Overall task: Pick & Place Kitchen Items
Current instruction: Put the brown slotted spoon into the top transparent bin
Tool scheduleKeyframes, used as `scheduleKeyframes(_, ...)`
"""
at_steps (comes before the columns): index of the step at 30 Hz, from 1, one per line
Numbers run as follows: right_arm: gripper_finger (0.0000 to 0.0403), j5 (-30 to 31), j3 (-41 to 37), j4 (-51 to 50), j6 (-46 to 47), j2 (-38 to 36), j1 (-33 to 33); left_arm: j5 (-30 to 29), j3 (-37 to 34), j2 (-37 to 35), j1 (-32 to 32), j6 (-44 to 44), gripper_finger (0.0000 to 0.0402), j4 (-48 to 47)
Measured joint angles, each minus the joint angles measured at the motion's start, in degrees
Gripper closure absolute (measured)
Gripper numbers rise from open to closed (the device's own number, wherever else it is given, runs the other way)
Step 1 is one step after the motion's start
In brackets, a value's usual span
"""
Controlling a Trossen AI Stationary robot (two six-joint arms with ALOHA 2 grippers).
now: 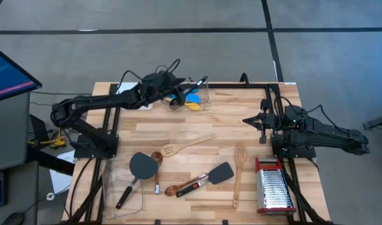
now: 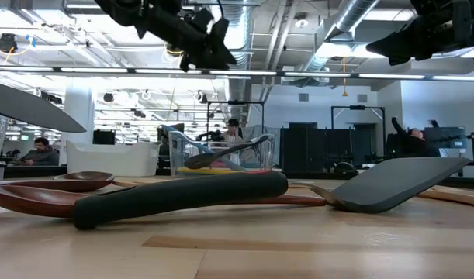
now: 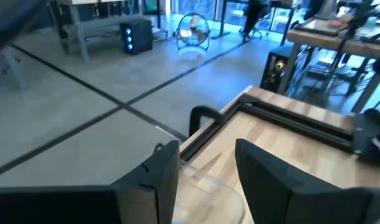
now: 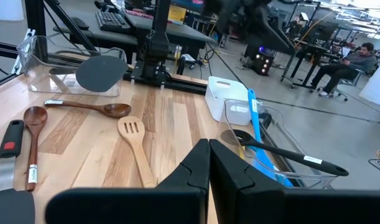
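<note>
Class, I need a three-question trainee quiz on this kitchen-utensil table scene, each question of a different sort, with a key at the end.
1. True or false: the right gripper is shut and holds nothing.
2. Multiple choice: the steel box grater stands (A) at the table's near right corner, (B) inside the clear tub, (C) under the left arm.
3. Fill in: the left gripper, fingers apart, hovers over the clear tub, which holds a black spoon plus blue and ______ utensils.

Key: 1 true; 2 A; 3 yellow.
</note>
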Motion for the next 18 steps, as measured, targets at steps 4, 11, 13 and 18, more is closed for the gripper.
scheduleKeyframes(4,0.0403,0.0,0.0,0.0,0.0,-0.02,0.0,0.02,0.0,-0.35,-0.64,0.05,0.0259,-0.13)
scheduleKeyframes(11,0.0403,0.0,0.0,0.0,-0.02,0.0,0.0,0.0,0.0,-0.35,-0.63,0.39,0.0259,-0.2)
scheduleKeyframes(13,0.0403,-0.02,0.0,0.0,-0.02,-0.02,0.0,-0.02,0.0,-0.35,-0.9,0.29,0.0259,-0.26)
scheduleKeyframes(18,0.0403,-0.01,0.0,0.0,-0.03,0.0,0.0,-0.07,0.0,-0.35,-2.73,-1.4,0.0261,-0.82)
